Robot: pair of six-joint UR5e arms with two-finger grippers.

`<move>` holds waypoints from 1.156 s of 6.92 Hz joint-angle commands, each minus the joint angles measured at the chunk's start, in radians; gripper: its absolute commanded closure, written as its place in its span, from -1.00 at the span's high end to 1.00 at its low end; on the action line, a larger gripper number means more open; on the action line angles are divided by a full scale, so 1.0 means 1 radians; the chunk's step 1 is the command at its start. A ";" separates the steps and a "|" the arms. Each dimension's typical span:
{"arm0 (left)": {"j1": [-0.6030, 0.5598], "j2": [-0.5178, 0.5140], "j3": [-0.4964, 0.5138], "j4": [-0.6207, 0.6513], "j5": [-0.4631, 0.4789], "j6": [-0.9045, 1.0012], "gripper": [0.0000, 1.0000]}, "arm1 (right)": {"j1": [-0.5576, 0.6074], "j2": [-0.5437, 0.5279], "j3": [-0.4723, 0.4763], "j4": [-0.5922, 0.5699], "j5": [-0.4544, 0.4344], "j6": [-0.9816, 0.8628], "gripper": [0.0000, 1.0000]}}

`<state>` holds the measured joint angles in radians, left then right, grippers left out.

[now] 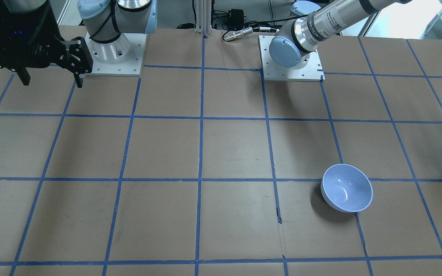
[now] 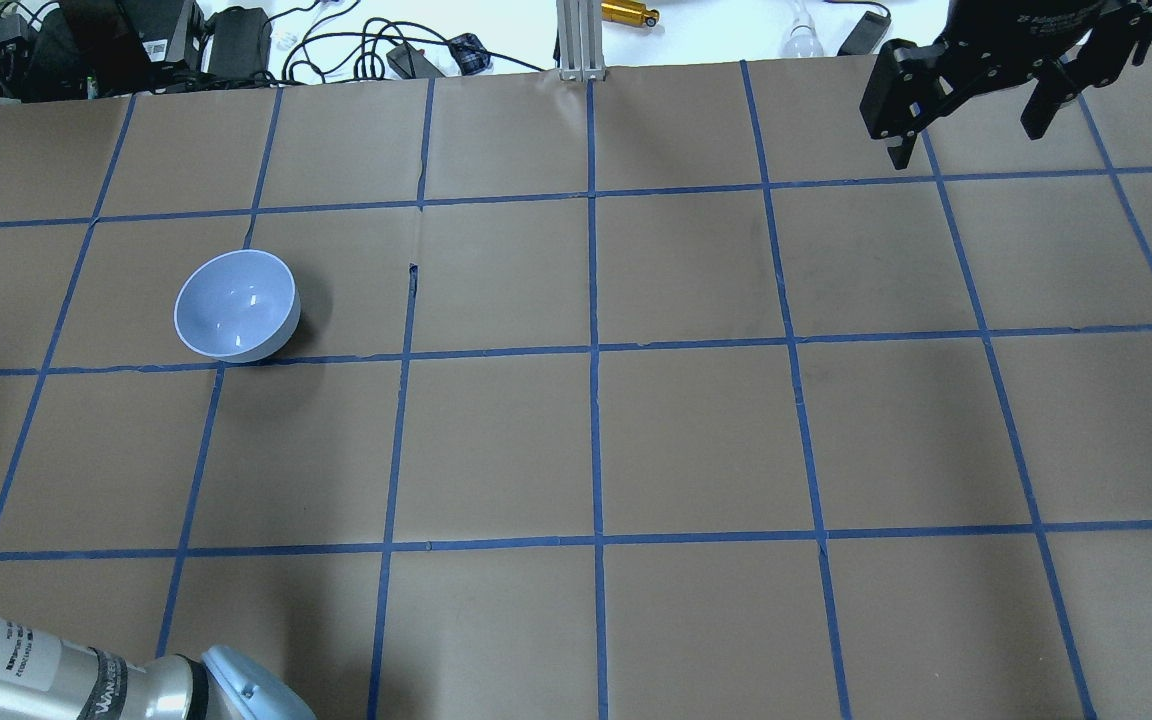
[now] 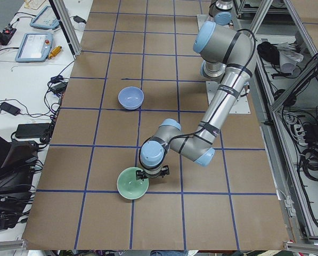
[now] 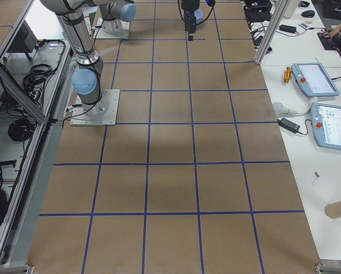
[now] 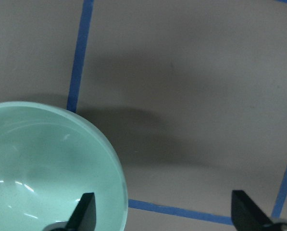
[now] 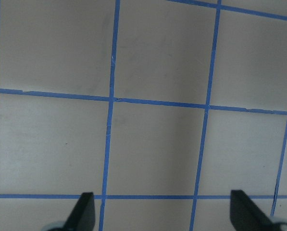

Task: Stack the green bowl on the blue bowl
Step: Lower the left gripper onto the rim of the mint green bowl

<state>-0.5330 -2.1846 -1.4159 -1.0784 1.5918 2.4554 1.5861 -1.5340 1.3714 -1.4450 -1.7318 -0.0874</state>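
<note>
The wide-open, empty left claw (image 5: 165, 209) straddles the rim of the shiny round mint-green bowl (image 5: 42, 168), so I think it must pinch next, then carry it to the shiny round pale-blue bowl (image 2: 234, 303).

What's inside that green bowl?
The green bowl looks empty, its glossy inside bare. One finger of the open left gripper hangs over it near the rim; the other is outside. The patch under that finger is hidden.
</note>
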 commanded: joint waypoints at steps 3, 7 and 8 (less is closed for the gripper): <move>-0.001 -0.078 0.051 0.000 0.019 0.071 0.86 | 0.000 0.000 0.000 0.000 0.000 0.000 1.00; -0.002 -0.084 0.051 0.005 0.048 0.093 0.21 | 0.000 0.000 0.000 0.000 0.000 0.000 1.00; -0.004 -0.086 0.049 0.005 0.047 0.086 0.02 | 0.000 0.000 0.000 0.000 0.000 0.000 1.00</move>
<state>-0.5356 -2.2687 -1.3656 -1.0744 1.6398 2.5450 1.5861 -1.5340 1.3714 -1.4450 -1.7319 -0.0875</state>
